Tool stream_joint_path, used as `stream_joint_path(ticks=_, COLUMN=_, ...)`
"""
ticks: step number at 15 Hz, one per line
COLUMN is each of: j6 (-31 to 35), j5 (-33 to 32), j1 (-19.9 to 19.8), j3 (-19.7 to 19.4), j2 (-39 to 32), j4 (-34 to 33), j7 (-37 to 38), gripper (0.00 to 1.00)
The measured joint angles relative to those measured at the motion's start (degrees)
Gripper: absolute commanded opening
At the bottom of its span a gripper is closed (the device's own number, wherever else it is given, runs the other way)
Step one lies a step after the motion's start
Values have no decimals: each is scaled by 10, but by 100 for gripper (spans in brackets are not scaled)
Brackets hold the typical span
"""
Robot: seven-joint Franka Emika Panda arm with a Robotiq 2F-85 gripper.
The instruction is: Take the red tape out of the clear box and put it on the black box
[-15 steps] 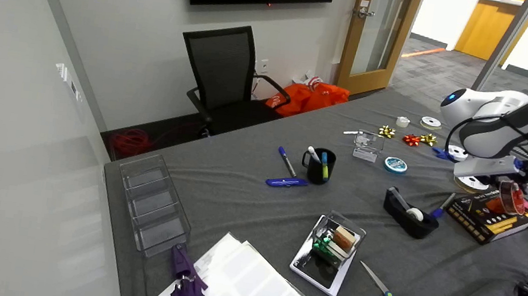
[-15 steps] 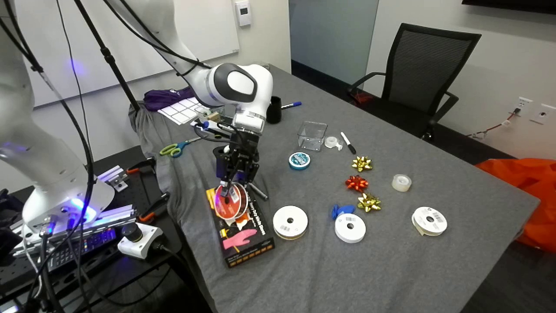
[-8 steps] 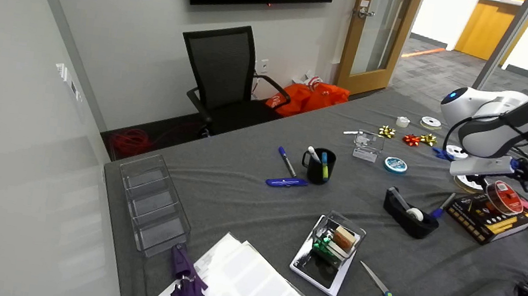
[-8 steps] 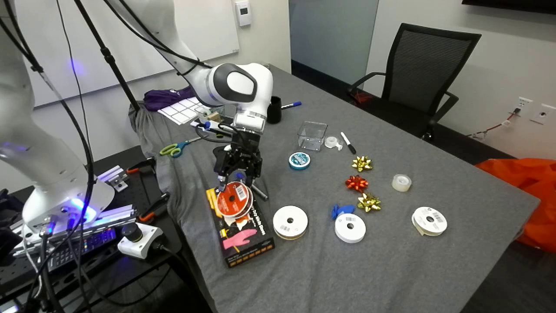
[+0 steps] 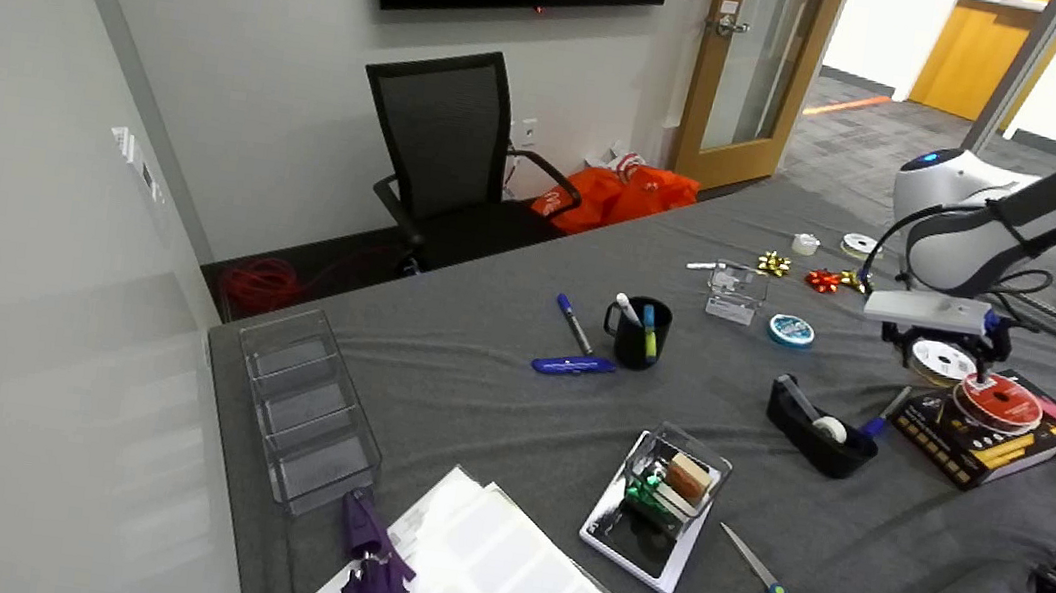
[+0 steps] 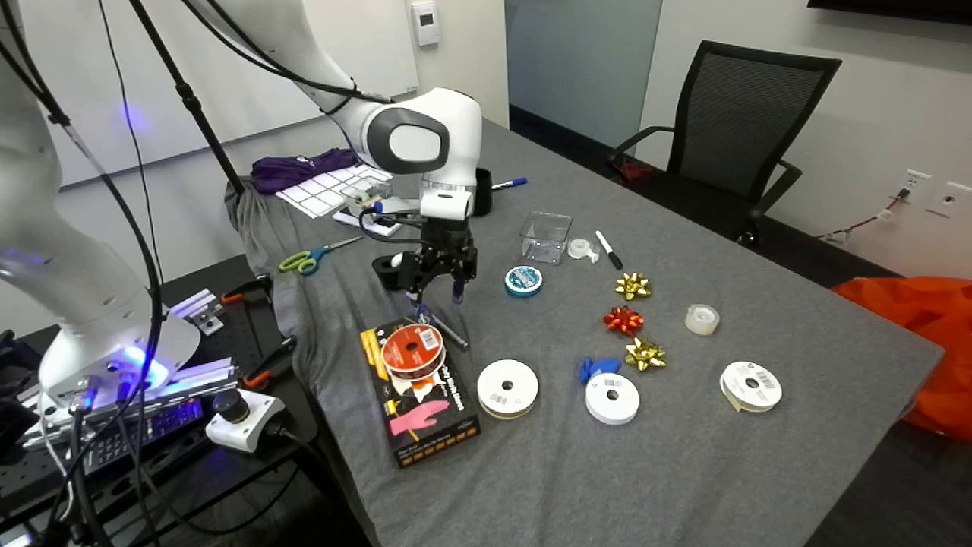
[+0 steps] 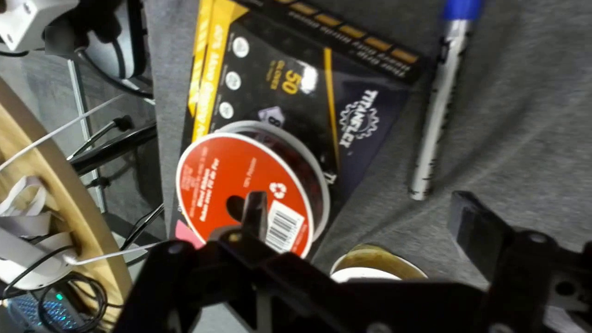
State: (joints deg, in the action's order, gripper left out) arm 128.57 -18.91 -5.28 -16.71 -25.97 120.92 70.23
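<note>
Wrist view: red tape (image 7: 226, 178) partly hidden — pen (image 7: 438, 111) cut off.

The white Panda arm (image 6: 462, 140) has dark grey panels (image 6: 378, 142), strapped black cables (image 6: 364, 96), a blue-lit base (image 6: 106, 338) and a black, screw-studded Robotiq gripper (image 7: 358, 201).

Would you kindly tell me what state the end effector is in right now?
End effector: open, holding nothing; the red tape lies on the black box.
</note>
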Motion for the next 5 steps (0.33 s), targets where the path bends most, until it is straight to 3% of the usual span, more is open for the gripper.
stream_joint_path(ticks=5, j6=60, j5=131, j1=-22, j3=10, j2=41, j4=-1, j7=-82, gripper=100)
